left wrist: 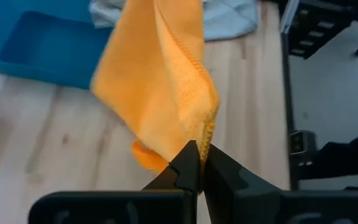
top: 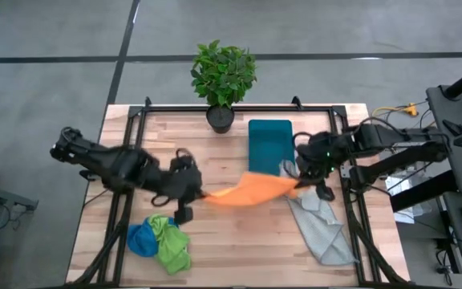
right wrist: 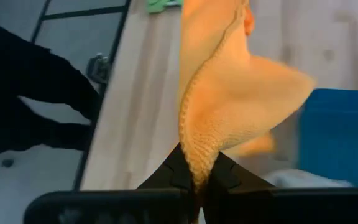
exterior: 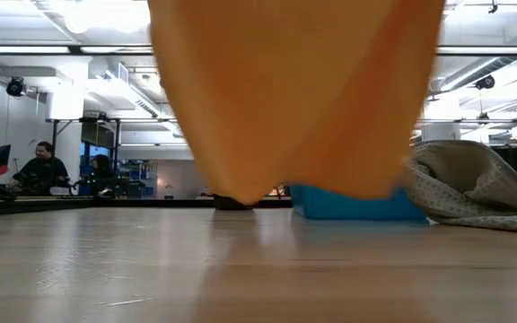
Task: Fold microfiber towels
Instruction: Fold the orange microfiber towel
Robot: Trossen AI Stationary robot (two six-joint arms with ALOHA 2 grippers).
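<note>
orange towel (top: 251, 190) stretched between left jaws, right jaws

Open lab: ceiling ducts (exterior: 124, 90), seated people (exterior: 41, 166).

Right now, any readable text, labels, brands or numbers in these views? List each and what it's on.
None readable.
Orange towel, held up between the left gripper and right gripper: plain, no tag showing.
Teal bin, grey towel, blue towel, lime green towel: no print visible.
Plant pot: no label visible.
Room behind the table in the low view: any signage is too small to read.
</note>
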